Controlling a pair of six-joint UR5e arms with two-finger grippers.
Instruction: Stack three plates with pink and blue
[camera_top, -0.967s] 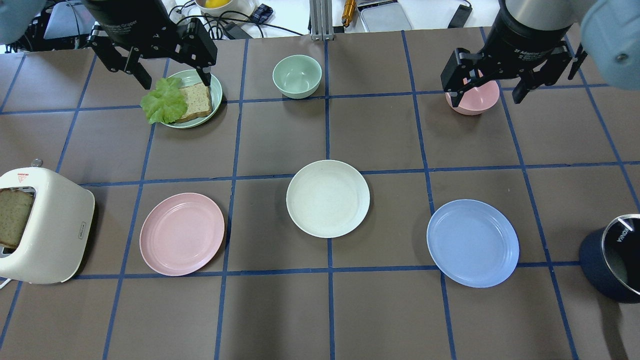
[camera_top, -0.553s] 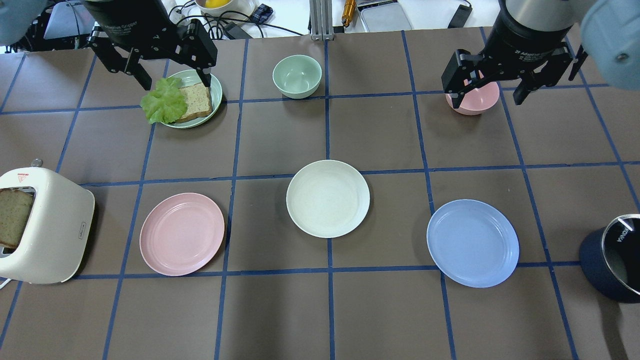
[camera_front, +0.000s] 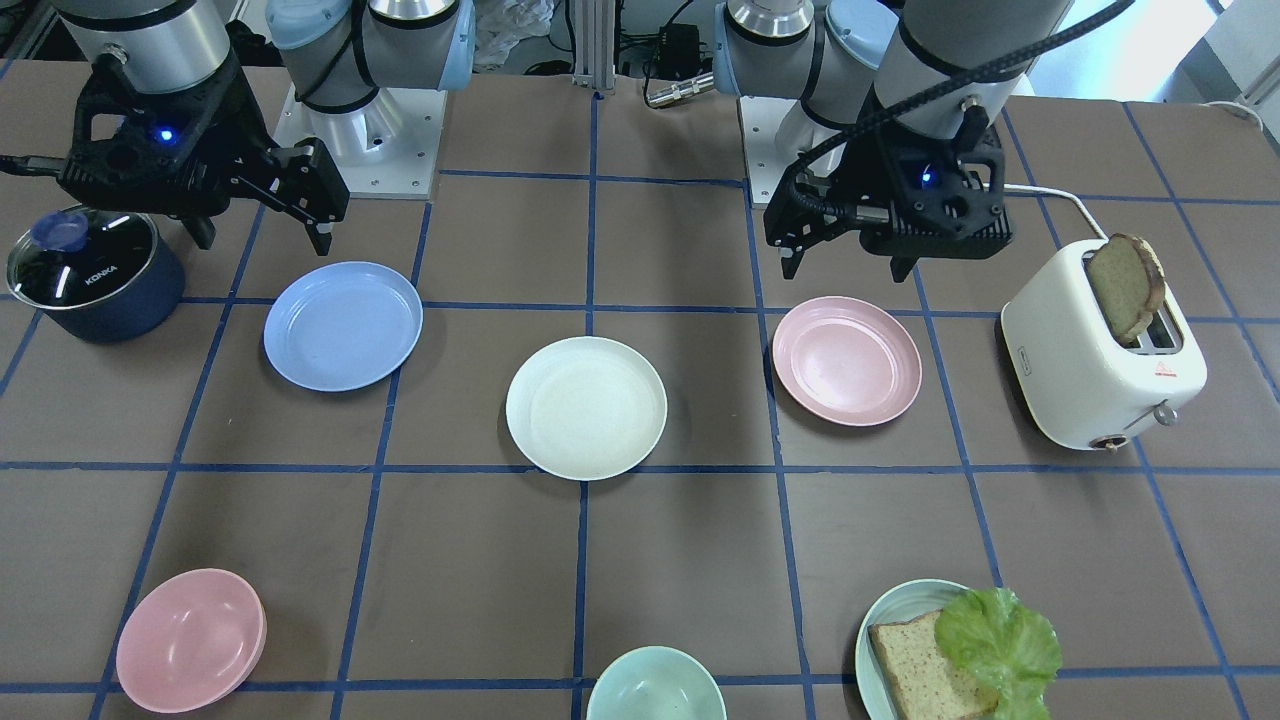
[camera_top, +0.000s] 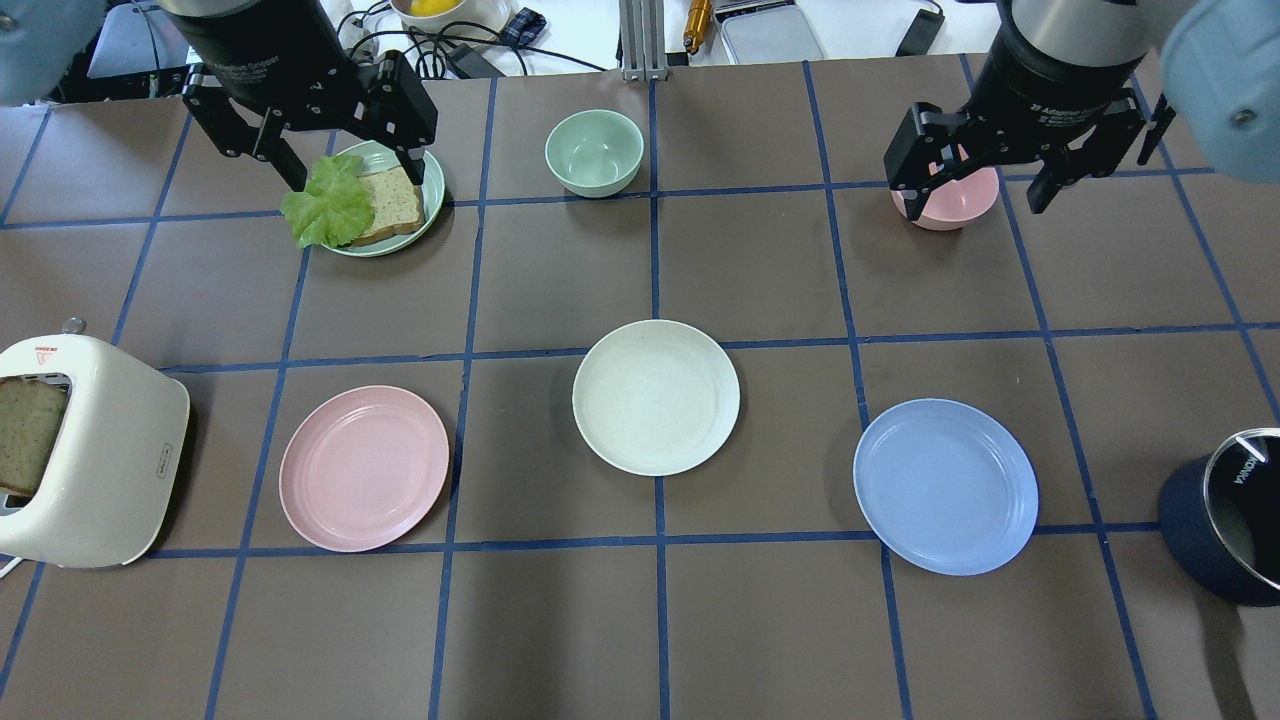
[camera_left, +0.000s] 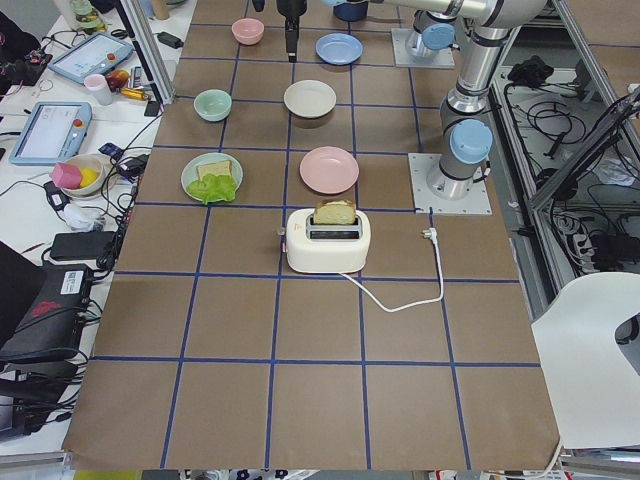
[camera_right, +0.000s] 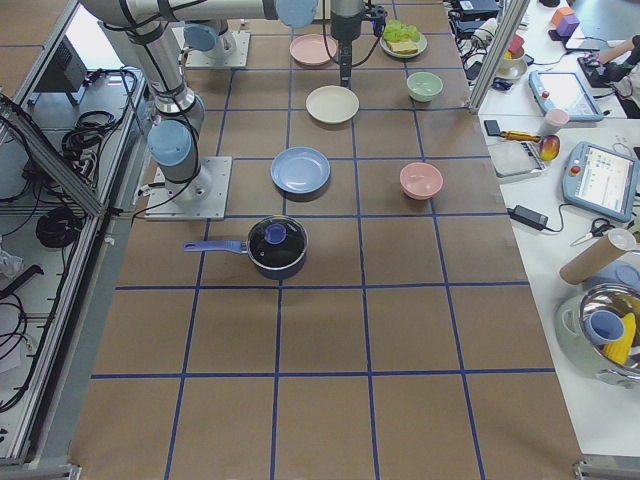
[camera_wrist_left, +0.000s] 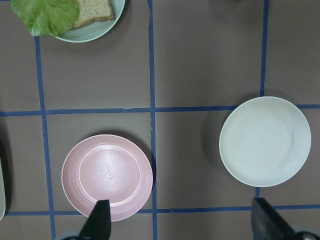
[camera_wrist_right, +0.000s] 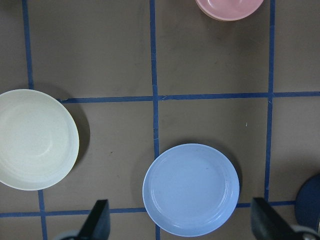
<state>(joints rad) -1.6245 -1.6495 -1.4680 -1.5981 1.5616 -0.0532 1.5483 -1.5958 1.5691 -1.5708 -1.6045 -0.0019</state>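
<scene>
**Task items: three plates, all flat on the table, unstacked, well apart from one another**
- Pink plate (camera_top: 364, 469): on your robot's left side, near the toaster (camera_top: 95, 460). It lies directly in the left wrist view, which suggests the left arm will take it.
- Cream-white plate (camera_top: 656, 397): central, between the other two. Both arms can reach it, so it is probably the base of the stack.
- Blue plate (camera_top: 945, 486): on the right side, near the lidded saucepan (camera_top: 1225, 515). It sits in the right wrist view.

**Grippers**
- Left gripper (camera_top: 355, 172): fingers spread wide, nothing held. It is raised above the table near the pink plate.
- Right gripper (camera_top: 975, 208): fingers likewise apart and empty. It is raised above the table, near the blue plate.
- Both point straight down, a stance that suits coming down on a plate rim.

**Not for stacking**
- Pink bowl, green bowl (camera_top: 594, 150), teal plate, toaster with its bread slice, and saucepan. Leave these alone.

**Status**
- No plate is lifted yet, so you should expect the approach to come first. The rims are shallow, so a grip may slip.
</scene>
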